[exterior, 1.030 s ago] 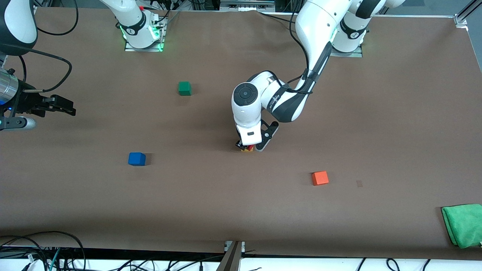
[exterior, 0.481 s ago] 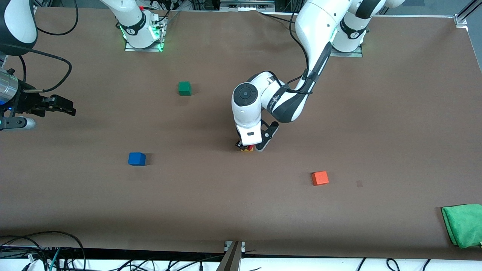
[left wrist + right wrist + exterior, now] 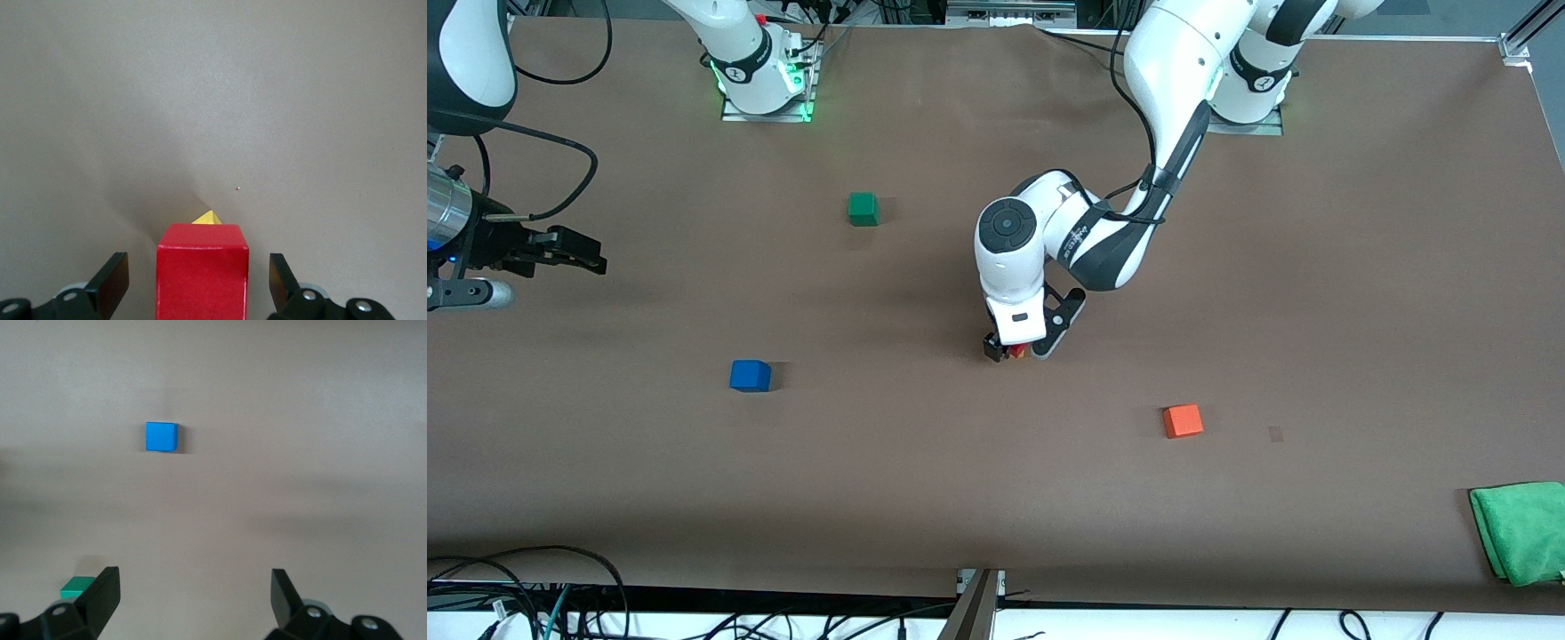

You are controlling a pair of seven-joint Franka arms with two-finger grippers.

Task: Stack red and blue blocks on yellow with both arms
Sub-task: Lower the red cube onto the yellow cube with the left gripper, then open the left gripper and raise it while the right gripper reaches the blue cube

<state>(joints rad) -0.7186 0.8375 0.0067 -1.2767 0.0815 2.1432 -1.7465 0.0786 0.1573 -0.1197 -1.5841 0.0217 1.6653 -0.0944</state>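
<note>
The red block (image 3: 202,273) stands on the yellow cube (image 3: 208,218), of which only a corner peeks out in the left wrist view. My left gripper (image 3: 200,283) is open around the red block (image 3: 1018,351), with a gap between each finger and the block's sides. The blue block (image 3: 749,375) lies alone on the table toward the right arm's end, also visible as the blue block (image 3: 161,437) in the right wrist view. My right gripper (image 3: 590,252) waits open and empty in the air at that end, its fingers (image 3: 100,597) spread wide.
A green cube (image 3: 863,209) sits nearer the robots' bases, and an orange cube (image 3: 1183,420) lies toward the left arm's end. A green cloth (image 3: 1520,532) rests at the table's corner near the front camera. Cables run along the front edge.
My left gripper's fingers have spread apart and let go of the red block, which stays on the yellow cube. The right arm has not moved.
</note>
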